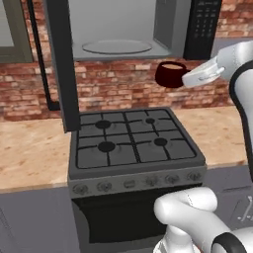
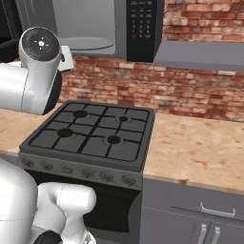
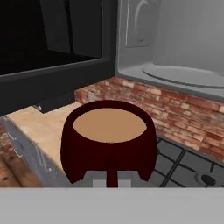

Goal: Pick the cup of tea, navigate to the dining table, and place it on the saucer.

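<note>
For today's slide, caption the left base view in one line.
Gripper holds the cup above the stove, below the open microwave.

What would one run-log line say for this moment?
phase: carrying | gripper: shut on cup of tea | cup: lifted above stove, outside open microwave

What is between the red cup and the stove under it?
Nothing but air: in the left base view the cup of tea hangs above the stove, held by the gripper.

Base views flank arm, face stove (image 1: 133, 141) from the front; hand view close on cup (image 3: 109, 146).
</note>
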### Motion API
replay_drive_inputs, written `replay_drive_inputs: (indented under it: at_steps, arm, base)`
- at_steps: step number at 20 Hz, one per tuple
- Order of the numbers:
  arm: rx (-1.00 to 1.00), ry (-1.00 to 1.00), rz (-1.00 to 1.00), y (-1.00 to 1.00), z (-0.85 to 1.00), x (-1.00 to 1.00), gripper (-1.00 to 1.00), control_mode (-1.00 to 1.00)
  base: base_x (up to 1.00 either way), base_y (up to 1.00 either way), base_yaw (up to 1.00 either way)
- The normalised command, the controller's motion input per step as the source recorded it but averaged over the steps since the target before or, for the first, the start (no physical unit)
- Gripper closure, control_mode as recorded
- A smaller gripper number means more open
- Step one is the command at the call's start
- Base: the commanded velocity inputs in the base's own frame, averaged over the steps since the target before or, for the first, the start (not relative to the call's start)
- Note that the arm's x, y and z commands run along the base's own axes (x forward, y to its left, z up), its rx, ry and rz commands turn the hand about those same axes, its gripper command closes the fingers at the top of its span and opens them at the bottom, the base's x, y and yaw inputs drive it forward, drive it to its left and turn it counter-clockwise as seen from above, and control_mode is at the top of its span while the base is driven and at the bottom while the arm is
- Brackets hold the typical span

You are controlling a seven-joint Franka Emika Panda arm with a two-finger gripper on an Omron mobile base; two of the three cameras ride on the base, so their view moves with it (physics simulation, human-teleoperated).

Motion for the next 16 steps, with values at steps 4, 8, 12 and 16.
replay_drive_inputs:
  at_steps: [4, 8, 12, 16]
  arm:
    - [0.00, 0.00, 0.00, 0.00, 0.00, 0.00, 1.00, 1.00]
    - [0.00, 0.00, 0.00, 0.00, 0.00, 0.00, 1.00, 1.00]
    - [0.00, 0.00, 0.00, 0.00, 0.00, 0.00, 1.00, 1.00]
    - [0.00, 0.00, 0.00, 0.00, 0.00, 0.00, 1.00, 1.00]
  base:
    - [-0.63, -0.10, 0.34]
    - [-0.61, -0.07, 0.44]
    - [-0.70, -0.29, 0.48]
    - [-0.70, -0.29, 0.50]
